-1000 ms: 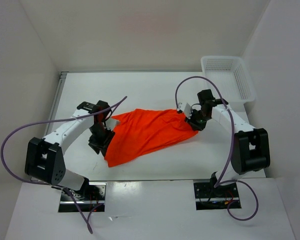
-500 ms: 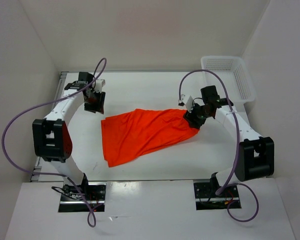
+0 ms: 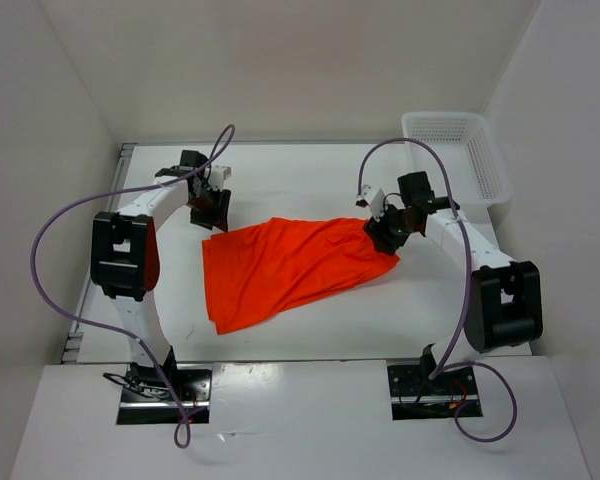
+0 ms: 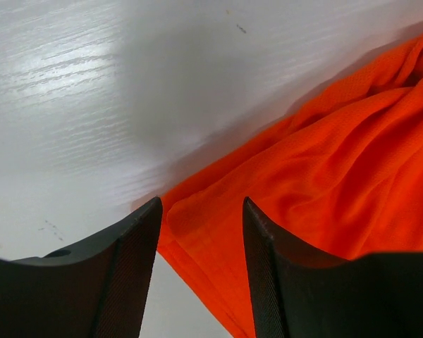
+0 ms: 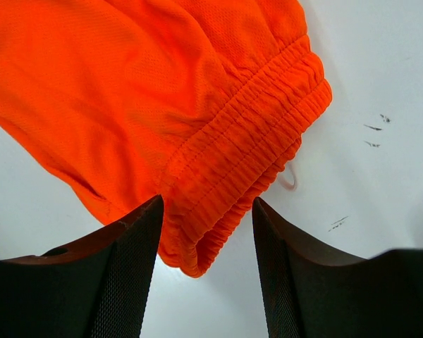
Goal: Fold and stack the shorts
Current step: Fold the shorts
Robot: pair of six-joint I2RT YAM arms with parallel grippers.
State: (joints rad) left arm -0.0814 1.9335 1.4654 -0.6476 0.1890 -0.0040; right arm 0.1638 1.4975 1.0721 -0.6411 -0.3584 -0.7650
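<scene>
**Open jaws at both ends**

Left gripper hovers over the far-left corner of the shorts, jaws apart, empty. The shorts lie spread on the table. Right gripper hangs over the waistband, jaws apart, gripping nothing, probably lining up a fold.

The top camera looks down from above and behind the arms, far enough back to hold the whole table, with the bases at six o'clock. Each wrist camera looks close past its own fingers. The left gripper frames the ten o'clock corner of the shorts. The right gripper frames their three o'clock waistband. All three views share the shorts.
</scene>
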